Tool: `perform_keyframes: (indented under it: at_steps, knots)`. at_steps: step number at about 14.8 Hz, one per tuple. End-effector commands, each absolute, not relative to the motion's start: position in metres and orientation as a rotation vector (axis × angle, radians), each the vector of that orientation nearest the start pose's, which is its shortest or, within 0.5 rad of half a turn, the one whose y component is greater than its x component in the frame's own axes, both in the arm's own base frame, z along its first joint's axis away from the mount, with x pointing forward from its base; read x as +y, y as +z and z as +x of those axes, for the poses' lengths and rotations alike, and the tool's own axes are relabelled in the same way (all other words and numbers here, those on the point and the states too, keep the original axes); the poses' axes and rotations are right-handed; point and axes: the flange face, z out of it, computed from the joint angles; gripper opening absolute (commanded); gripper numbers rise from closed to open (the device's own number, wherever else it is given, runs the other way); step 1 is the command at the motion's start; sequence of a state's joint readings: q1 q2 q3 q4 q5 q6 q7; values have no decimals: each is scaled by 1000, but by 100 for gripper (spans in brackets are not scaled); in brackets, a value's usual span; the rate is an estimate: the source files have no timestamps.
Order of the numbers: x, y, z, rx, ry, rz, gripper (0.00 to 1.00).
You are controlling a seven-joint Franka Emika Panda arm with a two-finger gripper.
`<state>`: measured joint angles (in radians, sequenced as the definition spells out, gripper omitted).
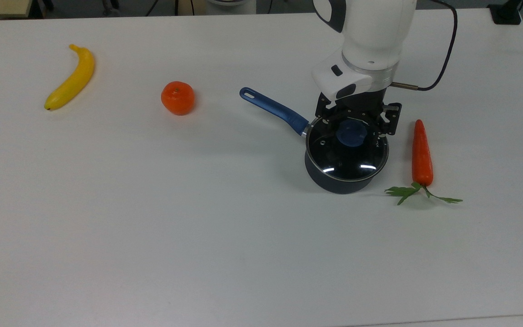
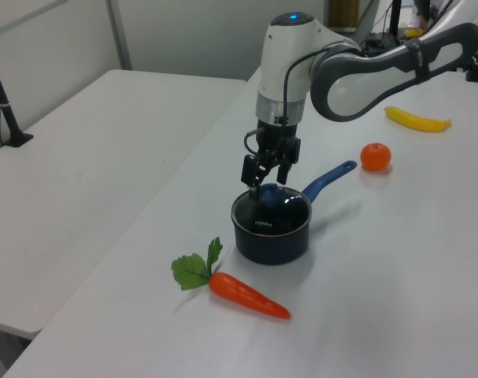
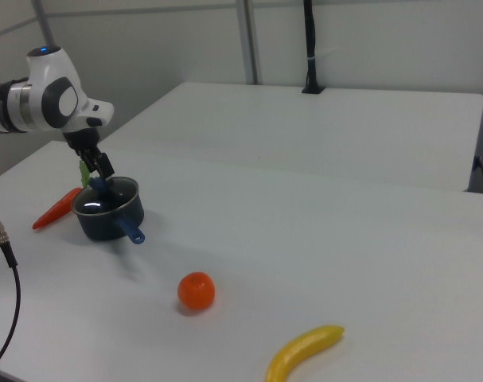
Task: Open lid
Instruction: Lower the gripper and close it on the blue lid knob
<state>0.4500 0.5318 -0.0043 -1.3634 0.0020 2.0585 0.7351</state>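
The lid (image 1: 345,159) is a round glass disc with a metal rim and a blue knob (image 1: 351,134). It sits flat on the dark saucepan (image 1: 334,184), whose blue handle (image 1: 273,109) points to the top view's upper left. My gripper (image 1: 352,128) hangs straight down over the lid, open, with one finger on each side of the knob. In the left view the gripper (image 2: 264,186) is level with the knob (image 2: 271,194), just above the lid (image 2: 272,213). In the right view the gripper (image 3: 98,180) stands over the lid (image 3: 107,196).
An orange carrot (image 1: 421,154) with green leaves lies just to the top view's right of the saucepan. An orange (image 1: 177,97) and a banana (image 1: 71,78) lie farther to the top view's left. A black cable (image 1: 443,54) trails from the arm over the white table (image 1: 198,227).
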Motion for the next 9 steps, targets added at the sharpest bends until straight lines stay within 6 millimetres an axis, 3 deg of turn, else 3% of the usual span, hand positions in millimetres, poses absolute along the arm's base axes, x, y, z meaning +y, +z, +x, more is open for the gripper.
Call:
perform_keyframes:
  at_steps: [1,3,9]
  knots:
    - [321,426,654,458,-235,-3013,91]
    - [323,427,653,461,-231,-3011,91]
    - [324,427,652,467,-231,-3010,66]
